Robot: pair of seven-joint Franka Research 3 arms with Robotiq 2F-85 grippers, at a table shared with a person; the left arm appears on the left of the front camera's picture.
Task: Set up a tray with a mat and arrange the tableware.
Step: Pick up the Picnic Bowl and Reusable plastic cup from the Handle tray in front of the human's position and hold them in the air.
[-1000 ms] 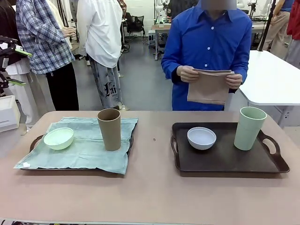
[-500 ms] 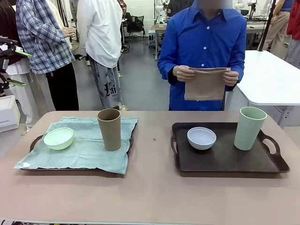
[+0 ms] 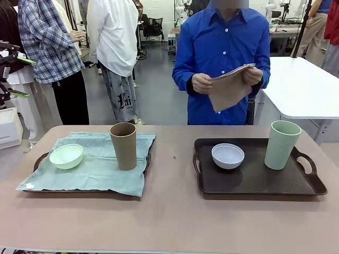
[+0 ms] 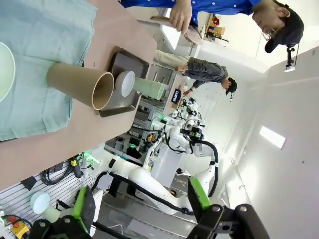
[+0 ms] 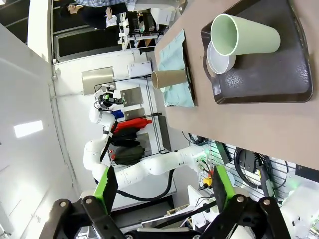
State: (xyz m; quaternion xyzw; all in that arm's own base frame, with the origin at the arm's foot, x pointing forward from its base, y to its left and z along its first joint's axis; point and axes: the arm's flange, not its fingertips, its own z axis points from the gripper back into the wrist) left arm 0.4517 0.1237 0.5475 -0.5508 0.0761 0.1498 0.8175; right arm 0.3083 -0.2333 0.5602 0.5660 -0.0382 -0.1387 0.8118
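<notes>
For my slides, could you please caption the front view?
A person holds a tan cloth; the left tray has a green mat, the right tray none.

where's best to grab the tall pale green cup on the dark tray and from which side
Grip the tall pale green cup on its upper wall, just below the rim, coming level from the near right. It stands upright and widens upward, so a side grip likely won't slip; the white bowl sits to its left on the dark tray.

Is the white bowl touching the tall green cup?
Apart. The front view shows bare tray between the white bowl and the pale green cup.
</notes>
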